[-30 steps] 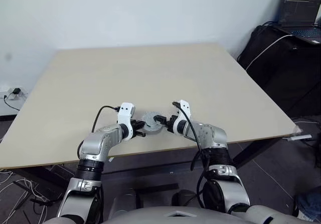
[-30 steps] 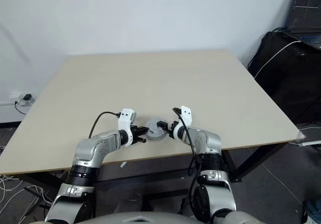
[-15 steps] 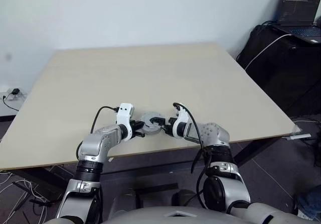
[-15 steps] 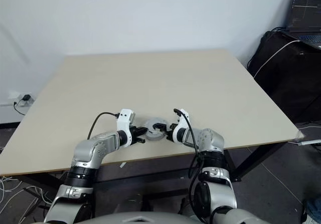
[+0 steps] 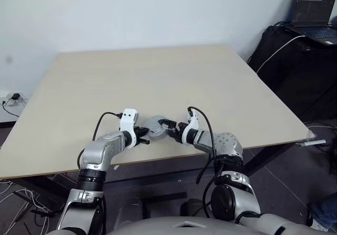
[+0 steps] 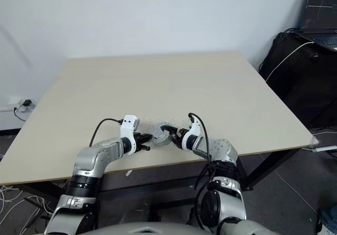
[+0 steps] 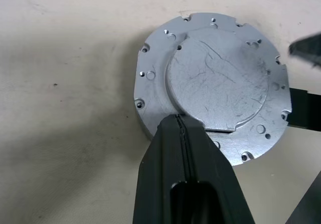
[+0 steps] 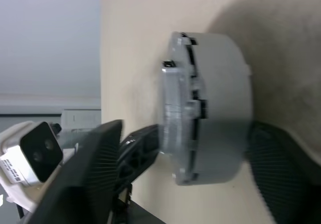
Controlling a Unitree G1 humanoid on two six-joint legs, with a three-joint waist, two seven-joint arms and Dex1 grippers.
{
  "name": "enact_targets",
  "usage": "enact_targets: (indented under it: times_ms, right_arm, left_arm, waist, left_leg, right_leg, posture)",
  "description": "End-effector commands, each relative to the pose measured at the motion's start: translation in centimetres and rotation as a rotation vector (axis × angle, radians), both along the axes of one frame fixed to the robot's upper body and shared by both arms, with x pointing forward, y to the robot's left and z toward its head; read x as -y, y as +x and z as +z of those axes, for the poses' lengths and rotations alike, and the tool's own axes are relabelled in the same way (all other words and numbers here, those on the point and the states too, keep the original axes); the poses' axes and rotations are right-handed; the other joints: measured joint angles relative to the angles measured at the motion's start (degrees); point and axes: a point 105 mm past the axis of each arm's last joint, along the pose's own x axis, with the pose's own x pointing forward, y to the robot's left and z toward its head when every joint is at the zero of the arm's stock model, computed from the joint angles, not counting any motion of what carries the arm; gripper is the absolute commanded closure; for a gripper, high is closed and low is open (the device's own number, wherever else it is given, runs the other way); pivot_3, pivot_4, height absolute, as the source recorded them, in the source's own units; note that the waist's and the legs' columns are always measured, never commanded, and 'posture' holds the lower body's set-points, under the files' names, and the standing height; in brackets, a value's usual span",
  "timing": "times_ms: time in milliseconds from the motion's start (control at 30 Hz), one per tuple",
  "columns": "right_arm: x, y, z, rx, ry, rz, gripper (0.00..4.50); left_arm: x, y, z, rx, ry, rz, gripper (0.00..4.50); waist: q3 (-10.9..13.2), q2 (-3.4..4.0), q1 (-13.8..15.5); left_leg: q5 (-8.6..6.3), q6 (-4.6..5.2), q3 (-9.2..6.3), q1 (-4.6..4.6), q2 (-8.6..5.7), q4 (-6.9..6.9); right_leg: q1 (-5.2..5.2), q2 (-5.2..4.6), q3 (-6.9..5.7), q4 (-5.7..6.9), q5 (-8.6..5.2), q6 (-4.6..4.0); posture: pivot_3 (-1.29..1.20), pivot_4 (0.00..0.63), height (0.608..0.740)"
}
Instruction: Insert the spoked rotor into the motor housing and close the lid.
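On the wide beige wooden table (image 5: 158, 77), at its near edge, sits the round grey metal motor housing (image 8: 220, 108) with the ribbed-rim grey lid (image 7: 215, 83) already on top — the closing step, I'd judge. The right gripper (image 5: 169, 127) straddles the housing, jaws apart on either side; whether they touch is hard to say. The left gripper (image 7: 181, 128), jaws together, presses the lid's rim. Next: seat the lid squarely. No writing is legible.
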Motion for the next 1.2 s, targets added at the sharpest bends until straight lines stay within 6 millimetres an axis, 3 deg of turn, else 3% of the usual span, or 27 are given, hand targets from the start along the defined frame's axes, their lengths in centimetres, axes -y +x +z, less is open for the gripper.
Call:
enact_targets:
  times_ms: [33, 200, 600, 867, 1067, 1200]
  right_arm:
    - [-1.5, 0.0, 1.8, 0.058, 0.049, 0.061, 1.94]
    - [-1.4, -0.4, 1.4, 0.047, 0.032, 0.075, 3.28]
    - [-1.0, -1.2, 0.4, 0.018, -0.006, 0.081, 3.28]
    - [-0.1, -0.9, 0.7, 0.014, 0.048, -0.010, 3.28]
    - [0.0, -1.2, 0.6, -0.003, 0.090, -0.042, 3.28]
    - [-0.3, -1.1, 1.1, -0.001, 0.150, -0.061, 3.28]
  left_arm:
    - [1.6, -1.2, -1.3, -0.067, -0.006, -0.055, 4.50]
    - [1.6, -1.3, -1.4, -0.069, -0.005, -0.054, 4.50]
    - [1.8, -1.3, -1.2, -0.055, -0.018, -0.050, 4.50]
    - [-0.2, 0.9, 4.4, 0.226, -0.132, 0.245, 4.50]
    - [-1.6, -0.6, 6.7, 0.380, -0.218, 0.378, 4.50]
    - [-1.6, -2.2, 6.0, 0.357, -0.289, 0.372, 4.50]
  waist:
    - [0.0, 0.00, 0.0]
    - [0.0, 0.06, 0.1]
    - [-0.1, 0.24, 0.2]
    - [0.2, 0.11, 0.1]
    - [0.3, 0.06, -0.4]
    - [0.4, 0.02, -0.3]
  left_leg:
    - [0.00, 0.00, 0.00, 0.00, 0.00, -0.01]
    - [0.00, 0.00, -0.01, 0.01, 0.00, -0.01]
    - [0.00, 0.00, -0.02, 0.02, -0.01, -0.02]
    - [-0.01, 0.00, -0.03, -0.12, 0.00, -0.05]
    - [-0.01, 0.00, -0.04, -0.30, 0.01, -0.14]
    - [-0.01, 0.00, -0.06, -0.29, 0.00, -0.22]
  right_leg:
    - [0.00, 0.00, 0.00, 0.00, 0.00, 0.00]
    - [0.00, -0.01, -0.02, -0.01, 0.00, 0.00]
    - [0.01, -0.04, -0.03, -0.01, 0.00, 0.01]
    - [-0.10, -0.06, -0.03, -0.04, 0.00, 0.01]
    - [-0.22, -0.03, -0.05, -0.12, -0.02, -0.02]
    - [-0.25, -0.03, -0.10, -0.15, -0.07, -0.08]
  posture:
    - [0.00, 0.000, 0.740]
    - [0.00, 0.000, 0.740]
    - [0.00, 0.000, 0.740]
    - [0.00, 0.000, 0.740]
    - [0.00, 0.000, 0.740]
    - [0.00, 0.000, 0.740]
